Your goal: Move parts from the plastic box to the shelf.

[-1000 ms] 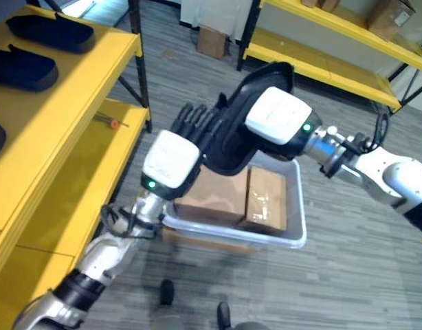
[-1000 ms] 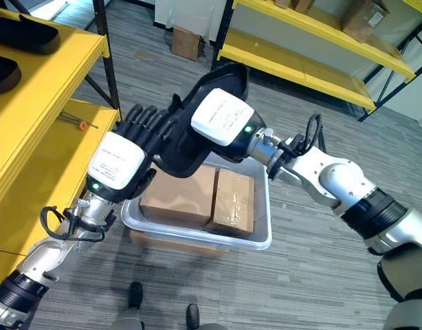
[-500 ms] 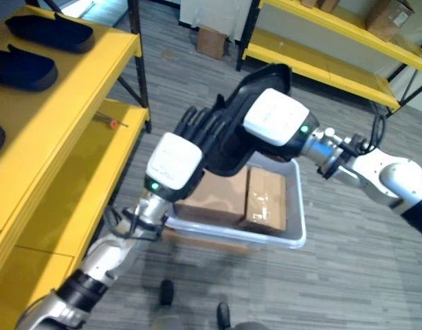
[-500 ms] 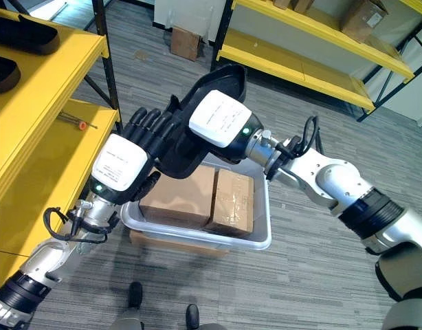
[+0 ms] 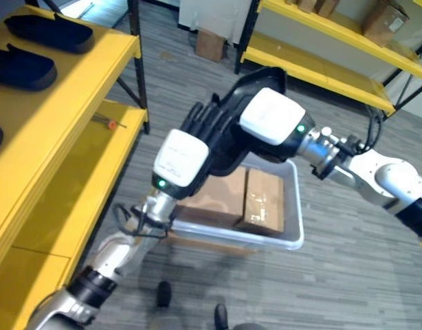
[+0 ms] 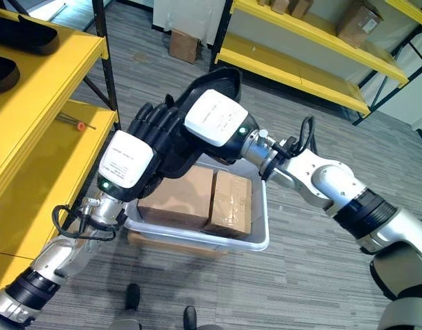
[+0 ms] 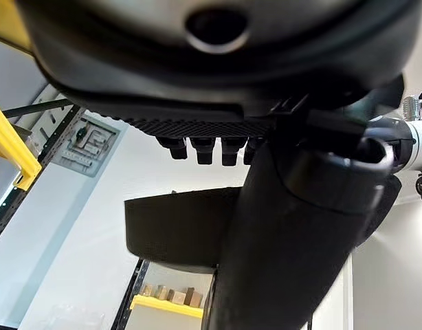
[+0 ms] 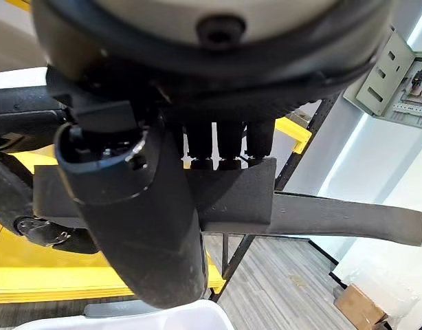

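Above the grey plastic box (image 6: 256, 237), a black moulded part (image 6: 209, 86) is gripped by the right hand (image 6: 211, 118), and should be kept level while swung to the yellow shelf (image 6: 42, 65).

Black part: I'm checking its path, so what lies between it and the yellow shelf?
The left hand and arm: in the left eye view, they separate the black part from the yellow shelf.

The part (image 6: 218, 86) looks matt black plastic, the box (image 6: 260, 220) smooth pale plastic, the shelf (image 6: 53, 62) glossy yellow.
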### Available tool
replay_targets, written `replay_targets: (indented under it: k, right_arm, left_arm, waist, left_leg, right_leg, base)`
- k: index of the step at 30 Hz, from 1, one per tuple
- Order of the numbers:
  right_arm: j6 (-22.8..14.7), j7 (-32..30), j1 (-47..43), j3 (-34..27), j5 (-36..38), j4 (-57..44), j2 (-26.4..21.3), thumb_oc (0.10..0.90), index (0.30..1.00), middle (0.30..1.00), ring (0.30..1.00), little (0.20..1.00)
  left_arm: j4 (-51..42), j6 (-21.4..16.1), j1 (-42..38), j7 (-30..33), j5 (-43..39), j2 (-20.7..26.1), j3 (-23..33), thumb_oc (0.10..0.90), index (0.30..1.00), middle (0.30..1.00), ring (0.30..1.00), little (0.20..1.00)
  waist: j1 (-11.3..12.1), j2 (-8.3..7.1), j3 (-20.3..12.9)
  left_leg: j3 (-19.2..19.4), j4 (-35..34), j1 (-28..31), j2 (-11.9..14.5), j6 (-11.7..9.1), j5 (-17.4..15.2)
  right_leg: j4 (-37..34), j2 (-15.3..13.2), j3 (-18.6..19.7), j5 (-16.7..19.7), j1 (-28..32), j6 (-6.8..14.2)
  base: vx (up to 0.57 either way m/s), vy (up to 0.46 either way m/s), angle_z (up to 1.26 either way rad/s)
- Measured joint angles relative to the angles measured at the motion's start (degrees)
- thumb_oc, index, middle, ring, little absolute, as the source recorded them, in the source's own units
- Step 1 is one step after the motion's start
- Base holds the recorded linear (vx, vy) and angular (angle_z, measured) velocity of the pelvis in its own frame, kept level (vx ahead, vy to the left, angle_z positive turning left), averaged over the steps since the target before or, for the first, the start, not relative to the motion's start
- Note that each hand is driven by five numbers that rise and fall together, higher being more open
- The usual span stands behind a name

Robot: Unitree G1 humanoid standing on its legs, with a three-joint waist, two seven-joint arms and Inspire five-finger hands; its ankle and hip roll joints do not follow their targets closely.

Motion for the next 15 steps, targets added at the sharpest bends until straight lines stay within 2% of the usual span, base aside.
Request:
replay_targets:
  k: [11,12,13,15]
  right_arm:
    - [0.85,-0.36,0.01,-0.02,1.0,0.11,0.79,0.4,0.3,0.3,0.3,0.3]
    - [0.93,-0.37,0.01,-0.03,1.01,0.11,0.86,0.4,0.3,0.3,0.3,0.3]
    - [0.96,-0.37,0.01,-0.03,1.02,0.11,0.86,0.4,0.3,0.3,0.3,0.3]
    - [1.02,-0.37,0.02,-0.03,1.02,0.11,0.86,0.4,0.3,0.3,0.3,0.3]
  left_arm:
    - [0.18,0.91,-0.01,0.04,-2.17,-1.95,-0.62,0.9,1.0,1.0,1.0,1.0]
    - [0.18,1.05,-0.01,0.04,-2.18,-2.33,-0.62,0.602,0.583,0.583,0.583,0.583]
    - [0.18,1.14,-0.01,0.05,-2.21,-2.59,-0.63,0.4,0.3,0.3,0.3,0.3]
    - [0.18,1.37,-0.01,0.17,-2.24,-2.76,-0.6,0.4,0.3,0.3,0.3,0.3]
  waist:
    - [0.05,-0.15,-0.11]
    - [0.06,-0.15,-0.11]
    - [0.09,-0.15,-0.11]
    - [0.13,-0.15,-0.11]
  left_leg:
    - [0.01,0.0,0.0,0.0,-0.01,0.03]
    - [0.01,0.0,0.0,0.0,-0.01,0.03]
    - [0.01,0.0,0.0,0.0,-0.01,0.03]
    - [0.0,0.0,0.0,0.01,-0.01,0.03]
  right_leg:
    - [0.0,-0.02,0.06,0.0,-0.01,0.0]
    - [0.0,-0.01,0.06,0.0,-0.01,0.0]
    - [0.0,-0.01,0.06,0.0,-0.01,0.0]
    - [0.0,0.0,0.06,0.0,0.0,0.0]
  base:
    - [0.0,0.0,0.0]
    - [0.0,0.0,0.0]
    - [0.0,0.0,0.0]
    - [0.0,0.0,0.0]
